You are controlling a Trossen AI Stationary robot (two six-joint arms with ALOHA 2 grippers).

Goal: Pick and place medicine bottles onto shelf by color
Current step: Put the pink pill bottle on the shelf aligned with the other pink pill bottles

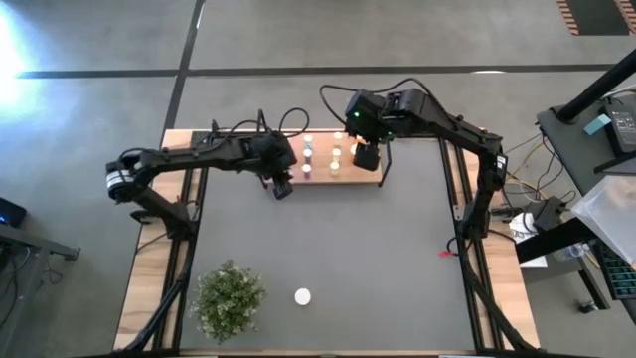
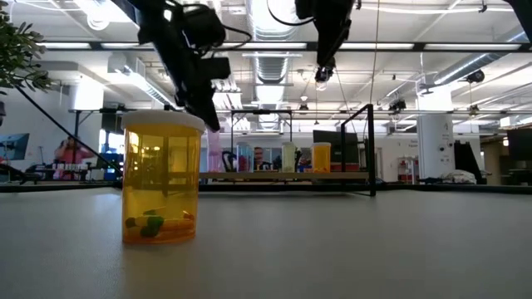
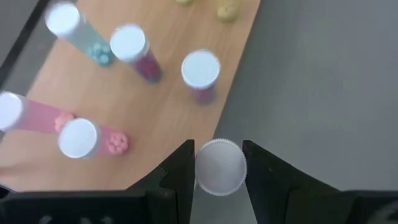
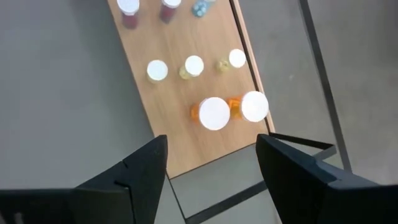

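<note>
The wooden shelf (image 1: 333, 164) stands at the far side of the mat and carries several white-capped medicine bottles: pink (image 3: 78, 138), purple (image 3: 200, 68), yellow (image 4: 194, 65) and orange (image 4: 214, 113). My left gripper (image 1: 283, 187) is just off the near edge of the shelf's left end. It is shut on a small white-capped bottle (image 3: 219, 166) with a pale body. My right gripper (image 1: 366, 156) hangs open above the shelf's right end, with nothing between its fingers (image 4: 146, 180). One larger orange bottle (image 2: 162, 178) stands upright on the mat near the front edge. My left gripper pinches the small bottle at its white cap (image 3: 202, 167), one finger (image 3: 180, 177) on each side of the cap's ribbed rim. The fingers slant down toward the near side. The bottle stands upright between them, cap up; its base is clear of the mat.
A green potted plant (image 1: 231, 298) stands at the front left of the mat, beside the orange bottle's white cap (image 1: 302, 295). Black wire frames (image 4: 298, 146) close the shelf's ends. The dark mat (image 1: 397, 259) between shelf and front edge is open.
</note>
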